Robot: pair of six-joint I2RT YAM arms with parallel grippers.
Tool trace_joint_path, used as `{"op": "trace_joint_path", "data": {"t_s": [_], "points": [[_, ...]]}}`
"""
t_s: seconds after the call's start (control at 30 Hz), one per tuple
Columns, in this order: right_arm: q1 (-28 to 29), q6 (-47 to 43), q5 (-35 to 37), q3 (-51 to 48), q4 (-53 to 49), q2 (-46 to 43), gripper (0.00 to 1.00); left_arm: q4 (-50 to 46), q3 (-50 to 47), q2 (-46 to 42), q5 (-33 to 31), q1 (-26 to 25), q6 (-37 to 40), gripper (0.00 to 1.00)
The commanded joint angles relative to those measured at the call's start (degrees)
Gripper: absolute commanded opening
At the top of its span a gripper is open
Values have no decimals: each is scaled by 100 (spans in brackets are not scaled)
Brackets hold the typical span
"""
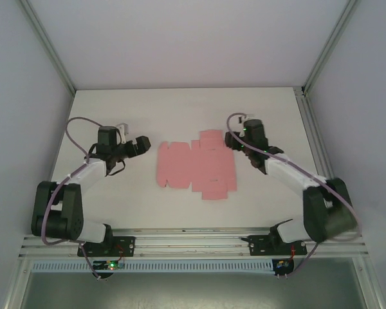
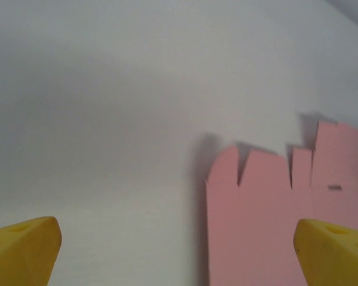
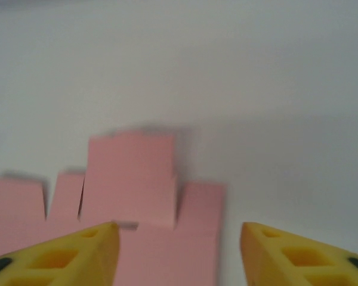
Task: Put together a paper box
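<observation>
Since the box (image 1: 196, 166) lies flat and unfolded mid-frame, no folding is done, with left gripper (image 2: 176, 238) wide open, right gripper (image 3: 179, 233) half-open, both empty.

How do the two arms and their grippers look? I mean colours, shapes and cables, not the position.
The left arm and the right arm look alike: black joints and white covers on the links. A thin purplish cable loops along each one. The left gripper and the right gripper have yellow, wedge-shaped fingers with moulded hollows.
</observation>
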Motion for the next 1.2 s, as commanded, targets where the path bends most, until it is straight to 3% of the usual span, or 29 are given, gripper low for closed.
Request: {"op": "trace_joint_path", "data": {"t_s": [0.0,0.23,0.5,0.57,0.77,0.9,1.0,1.17], "points": [[110,578,-368,363,-814,756,50,-256,212,307,845,-159,-393,100],[41,907,-596,271,-472,1530,49,-367,391,854,1265,-630,-220,100],[-75,1071,-906,-75,-38,1813,48,104,623,1417,1817,-800,-375,96],[-67,1077,-899,-86,-8,1813,48,142,751,1585,1957,-859,-410,87],[-82,1070,-1022,-221,160,1634,52,736,811,1702,2461,-927,-694,30],[-270,752,-1453,-445,365,930,70,611,761,1272,2394,-925,-336,0],[-484,434,-1919,-689,551,135,88,907,571,832,2671,-927,-72,0],[-907,183,-3533,-1228,1241,-841,92,2481,-15,187,3153,-927,-384,0]]}}
